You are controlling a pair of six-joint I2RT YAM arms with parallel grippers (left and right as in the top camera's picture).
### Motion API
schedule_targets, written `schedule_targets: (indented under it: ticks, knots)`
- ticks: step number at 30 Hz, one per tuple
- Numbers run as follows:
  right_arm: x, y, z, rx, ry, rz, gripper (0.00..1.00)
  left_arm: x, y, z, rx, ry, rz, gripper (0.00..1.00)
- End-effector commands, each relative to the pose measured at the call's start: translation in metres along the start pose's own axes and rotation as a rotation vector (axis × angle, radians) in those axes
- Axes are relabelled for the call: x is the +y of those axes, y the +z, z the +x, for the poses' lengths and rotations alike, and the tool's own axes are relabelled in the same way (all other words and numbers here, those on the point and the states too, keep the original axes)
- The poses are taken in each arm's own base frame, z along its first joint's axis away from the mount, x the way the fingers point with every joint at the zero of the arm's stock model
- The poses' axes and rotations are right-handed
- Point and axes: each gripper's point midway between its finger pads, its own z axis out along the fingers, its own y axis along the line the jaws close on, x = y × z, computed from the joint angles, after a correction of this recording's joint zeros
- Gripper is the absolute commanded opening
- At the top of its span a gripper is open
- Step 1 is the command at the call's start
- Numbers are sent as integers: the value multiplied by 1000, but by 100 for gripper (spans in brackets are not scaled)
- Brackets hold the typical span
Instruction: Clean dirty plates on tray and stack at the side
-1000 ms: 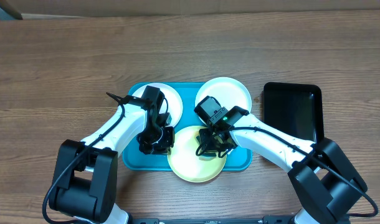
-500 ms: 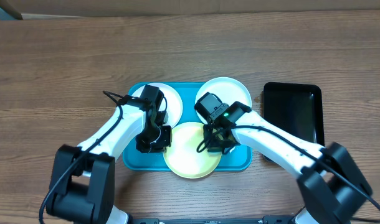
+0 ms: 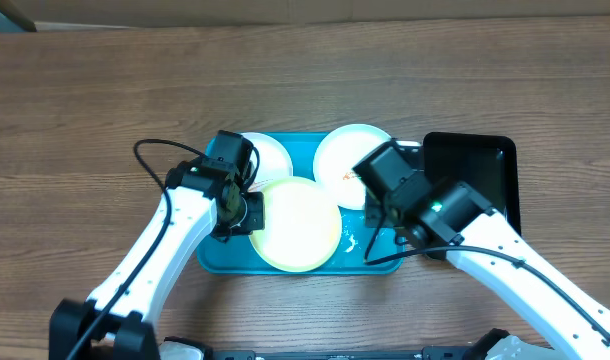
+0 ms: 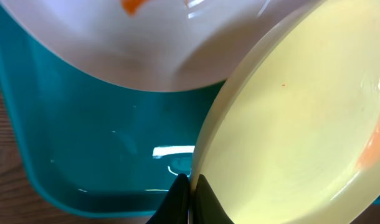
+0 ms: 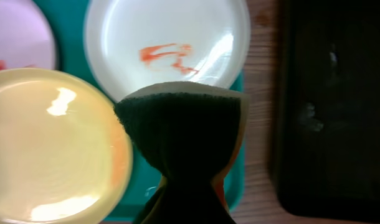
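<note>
Left gripper point(image 3: 247, 212) was clamped narrow on the left rim of the yellow plate point(image 3: 297, 222). The left wrist view showed that rim pinched between both fingers. The plate sat over the near middle of the turquoise tray point(image 3: 380, 262), with a faint orange smear on its right side. It did not lie flat; its left rim was lifted.

Right gripper point(image 3: 378, 213) was closed on a sponge point(image 5: 180, 124), dark green face with a yellow edge, held over the tray's right part at the near rim of the right white plate point(image 3: 353, 160). That plate carried an orange-brown smear near its centre.

The left white plate point(image 3: 270, 155) lay in the far left corner, partly covered by the yellow plate. A black tray point(image 3: 475, 180) lay just right of the turquoise one on the wooden table point(image 3: 85, 100).
</note>
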Motion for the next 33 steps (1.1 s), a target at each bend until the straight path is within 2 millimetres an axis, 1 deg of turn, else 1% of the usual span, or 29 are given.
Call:
schedule_targets:
  ticks: [1,6,8,10,12,16,20,22,26,33]
  knots:
    - [-34,-7,-21,-56,110,95,4,13,-25,-15,-123,-56,-63,4]
    - [-75,-1,-23,15,241,145,4,33,-46,-24,-240,-84,-178,4]
    - [-85,1,-23,50,259,129,4,34,-50,-26,-265,-53,-209,4]
    - [-90,3,-22,79,249,105,4,26,-50,-22,-251,43,-208,4]
    - [-99,3,-21,101,262,106,4,16,-46,-10,-205,116,-197,4]
    - [-115,4,-17,127,283,135,4,7,-39,10,-128,187,-217,4]
    - [-120,5,-13,145,294,149,4,11,-40,18,-104,219,-267,4]
    - [-120,5,-12,147,294,149,4,11,-42,24,-68,261,-259,4]
    - [-120,5,-11,149,294,151,4,-1,-47,38,6,333,-179,4]
    - [-121,4,-9,159,292,155,4,-18,-63,50,65,319,-75,4]
